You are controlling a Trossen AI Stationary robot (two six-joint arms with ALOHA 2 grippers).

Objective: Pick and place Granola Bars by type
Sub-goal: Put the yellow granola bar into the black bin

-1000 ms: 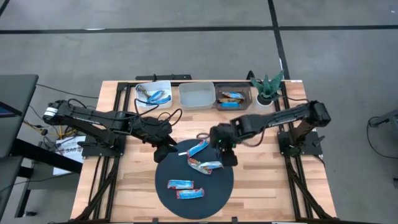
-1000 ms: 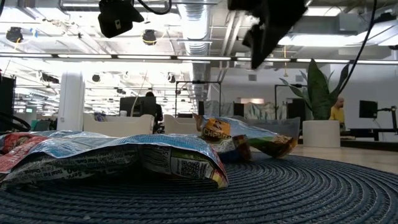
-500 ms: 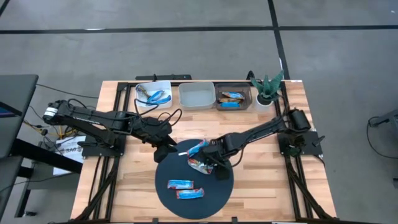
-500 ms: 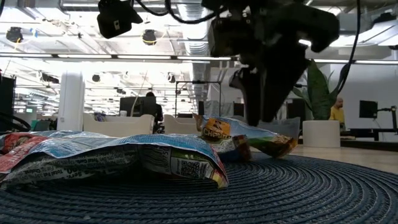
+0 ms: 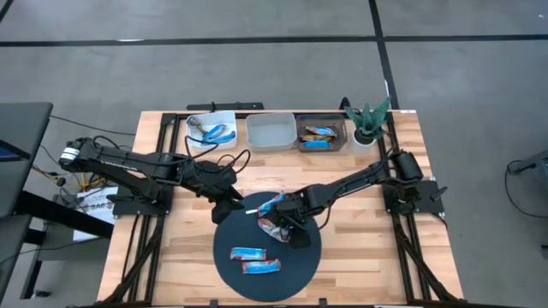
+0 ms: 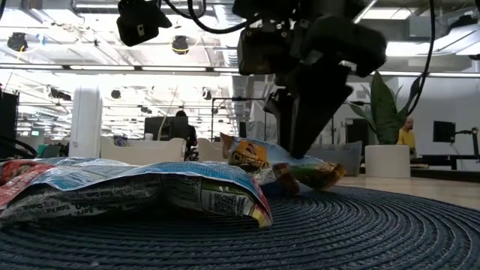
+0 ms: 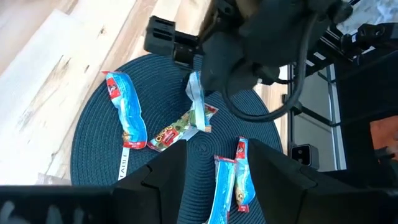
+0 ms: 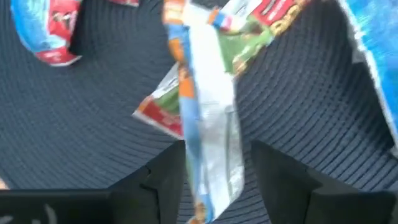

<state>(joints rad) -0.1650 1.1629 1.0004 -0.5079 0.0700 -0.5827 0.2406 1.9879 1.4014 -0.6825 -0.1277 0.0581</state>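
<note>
At frame centre the right gripper (image 5: 287, 226), fingers apart, straddles the silvery-blue granola bar (image 8: 208, 112) on the round mat (image 5: 304, 261), and closing on that slack wrapper could let it slip.

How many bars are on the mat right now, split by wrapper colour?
Blue bars: 3
Green bar: 1
Silvery-blue bar: 1
Total: 5

Five Granola Bars (image 5: 257, 259) on the dark round mat, blue and green-wrapped, others in bins
</note>
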